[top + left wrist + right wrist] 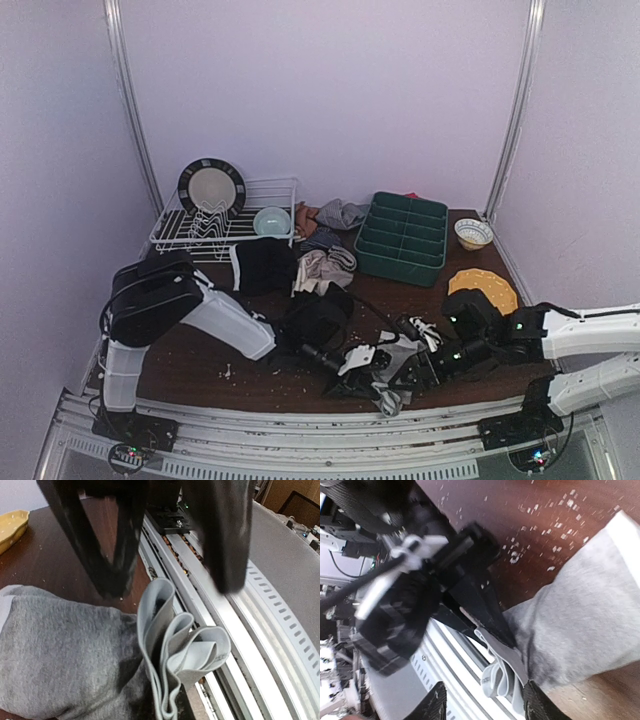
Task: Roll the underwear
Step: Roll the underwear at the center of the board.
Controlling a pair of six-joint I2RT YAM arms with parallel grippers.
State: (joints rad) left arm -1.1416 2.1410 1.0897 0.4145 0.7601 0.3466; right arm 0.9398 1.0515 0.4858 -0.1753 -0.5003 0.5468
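A light grey underwear (391, 393) lies at the table's front edge and shows in the left wrist view (60, 650) and the right wrist view (580, 605). Its folded waistband (190, 650) hangs over the metal rail. My left gripper (368, 362) is shut on that waistband, as the right wrist view (487, 625) shows. My right gripper (418, 368) is open, its fingertips (436, 705) on either side of the waistband without touching it. More underwear lies at the back: a black piece (264, 266), a beige piece (322, 270) and a grey piece (340, 213).
A white dish rack (262, 190) holds a plate (211, 187) and a pale blue bowl (271, 221) at the back left. A green tray (402, 238), a small bowl (473, 233) and a yellow plate (483, 288) stand on the right. A metal rail (300, 425) runs along the front edge.
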